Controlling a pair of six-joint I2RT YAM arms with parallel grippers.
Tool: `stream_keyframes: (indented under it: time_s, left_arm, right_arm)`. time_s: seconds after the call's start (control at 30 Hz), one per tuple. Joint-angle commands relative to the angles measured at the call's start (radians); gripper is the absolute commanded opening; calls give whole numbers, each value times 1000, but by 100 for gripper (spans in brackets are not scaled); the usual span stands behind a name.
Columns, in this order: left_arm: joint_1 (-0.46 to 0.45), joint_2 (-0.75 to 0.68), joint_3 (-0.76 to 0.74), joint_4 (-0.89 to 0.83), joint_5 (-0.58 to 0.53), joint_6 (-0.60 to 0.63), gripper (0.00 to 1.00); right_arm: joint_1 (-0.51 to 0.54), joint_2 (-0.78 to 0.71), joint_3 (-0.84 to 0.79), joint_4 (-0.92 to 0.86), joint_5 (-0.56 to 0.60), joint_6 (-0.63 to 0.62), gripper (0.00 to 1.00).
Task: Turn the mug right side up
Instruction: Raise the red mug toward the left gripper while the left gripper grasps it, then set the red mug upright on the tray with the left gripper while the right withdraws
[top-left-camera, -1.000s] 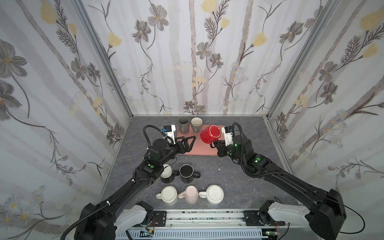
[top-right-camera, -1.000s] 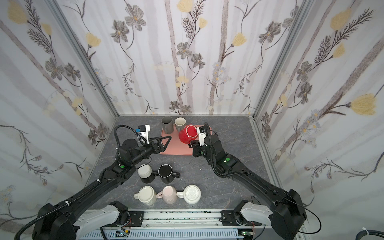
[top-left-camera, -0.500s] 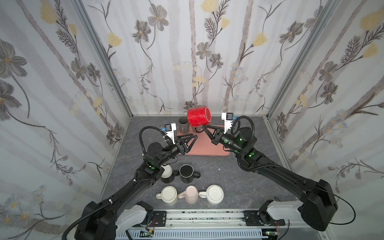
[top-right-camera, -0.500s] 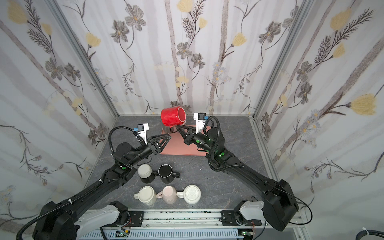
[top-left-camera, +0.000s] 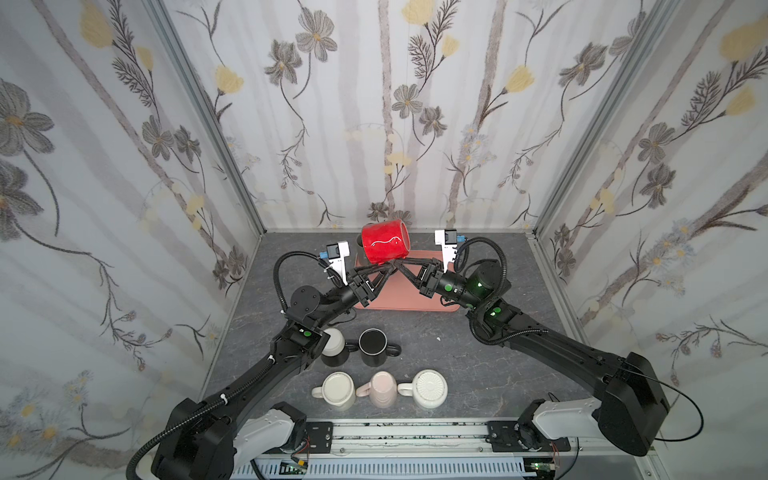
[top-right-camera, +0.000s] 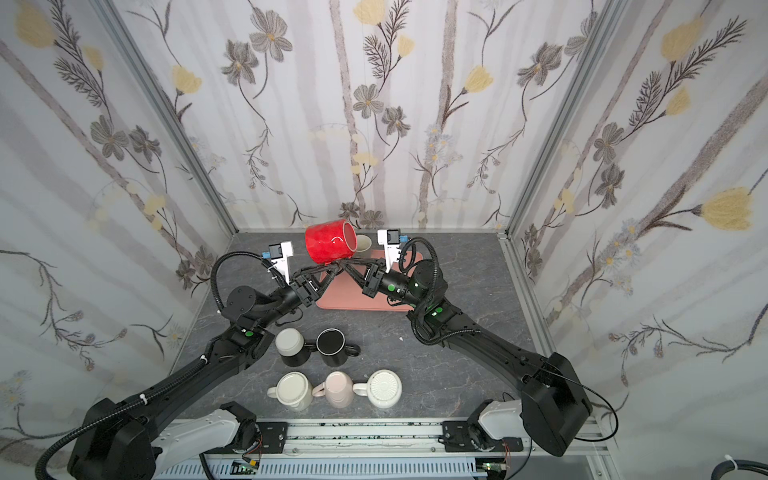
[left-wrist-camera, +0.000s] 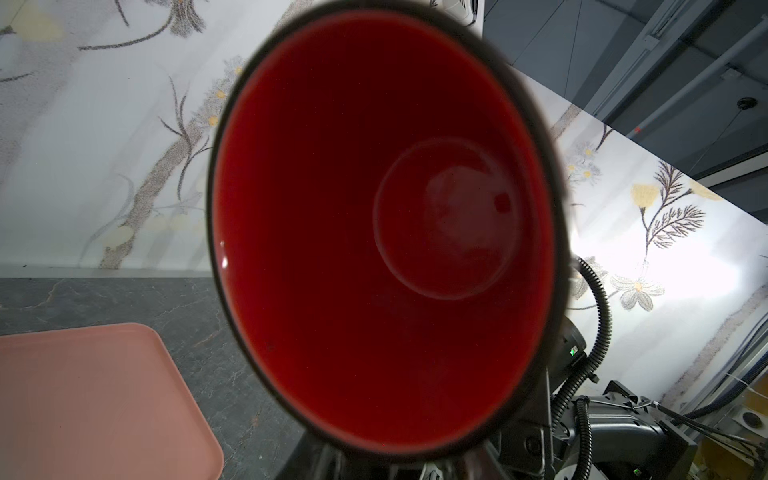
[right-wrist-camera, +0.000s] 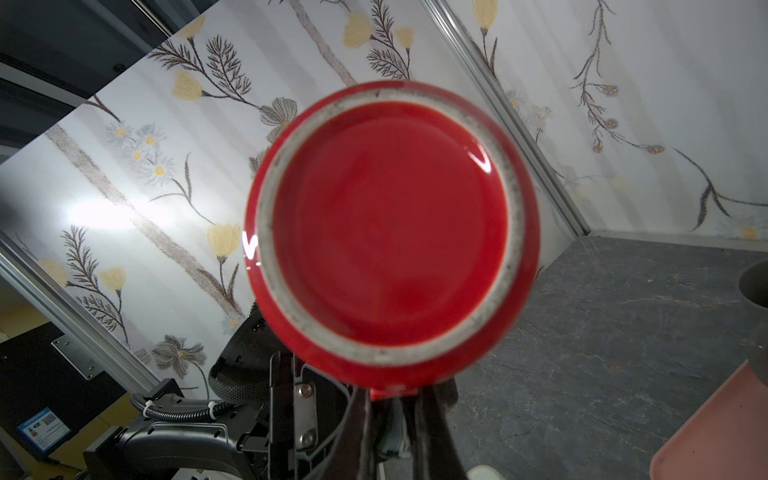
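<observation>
Upper centre of both top views, red mug (top-left-camera: 384, 243) hangs sideways over pink tray (top-left-camera: 411, 301). Its long axis runs frame left-right, with the mouth toward left gripper (top-left-camera: 387, 267); I can't tell that one's jaw gap. Right gripper (top-left-camera: 395, 262) is clamped on the handle (right-wrist-camera: 392, 390) underneath.

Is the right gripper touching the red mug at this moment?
Touching. The right wrist view shows the right gripper closed on the handle of the red mug; a red piece of the handle sits pinched between its two fingers.

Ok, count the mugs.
8: red mug aloft; gray mug, cream mug partly hidden behind it; gray-topped mug, black mug mid-table; white mug, pink mug, ribbed mug in front.
</observation>
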Motion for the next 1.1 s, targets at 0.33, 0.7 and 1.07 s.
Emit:
stream_keyframes:
  time_s: [0.33, 0.7, 1.07]
  left_arm:
    - [3, -9, 25, 35, -13, -27, 0]
    - [4, -40, 135, -436, -154, 128, 0]
    - [1, 184, 355, -1134, -514, 334, 0]
  right_arm:
    - [1, -3, -18, 113, 8, 13, 4]
    - [-6, -119, -72, -127, 178, -130, 45]
    - [-24, -235, -177, -302, 300, -198, 54]
